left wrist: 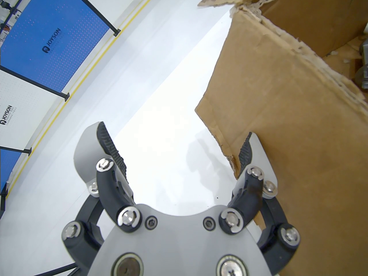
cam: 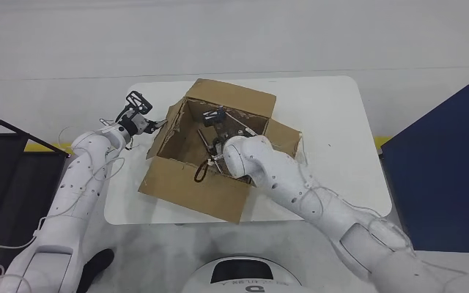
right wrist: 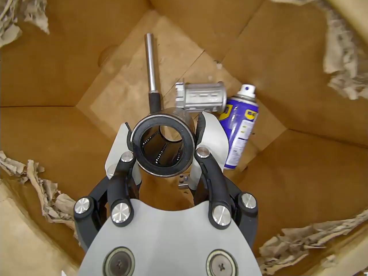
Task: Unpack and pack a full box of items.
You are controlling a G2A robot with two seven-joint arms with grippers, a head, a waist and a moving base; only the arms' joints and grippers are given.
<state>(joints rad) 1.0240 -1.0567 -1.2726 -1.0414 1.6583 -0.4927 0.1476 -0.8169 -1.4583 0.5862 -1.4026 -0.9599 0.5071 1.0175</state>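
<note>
right gripper (right wrist: 164, 122) inside the cardboard box (cam: 192, 187) on the counter (cam: 330, 117), jaws grasping a black sleeve (right wrist: 161, 170). left gripper (left wrist: 175, 133) just beside the box's outer wall, jaws released. spray can (right wrist: 240, 127) on the box floor.

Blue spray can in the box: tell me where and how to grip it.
Probably grip the blue spray can across its round mid-body, coming straight down from above: it lies on its side, and the silver ribbed cylinder crowds its white nozzle end.
</note>
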